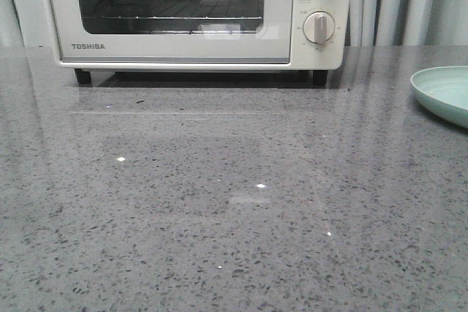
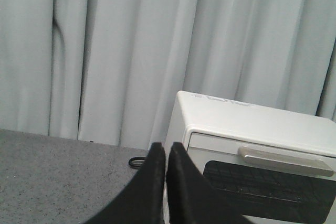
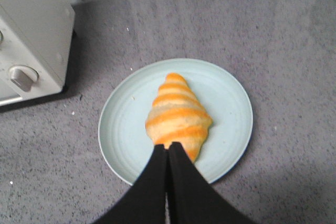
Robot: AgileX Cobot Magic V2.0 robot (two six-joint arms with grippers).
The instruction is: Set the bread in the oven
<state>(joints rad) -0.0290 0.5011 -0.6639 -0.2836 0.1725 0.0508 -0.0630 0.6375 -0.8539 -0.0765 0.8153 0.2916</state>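
Black fingers of the right gripper were pressed together, empty, poised above the golden-orange, cream-striped croissant-shaped bread, which lay untouched on a round pale-green plate beside the cream-white TOSHIBA toaster oven. Left gripper fingers were likewise closed on nothing, raised near the oven's silver bar handle. Door was shut, so opening it presumably came first. Grey speckled stone countertop carried everything.
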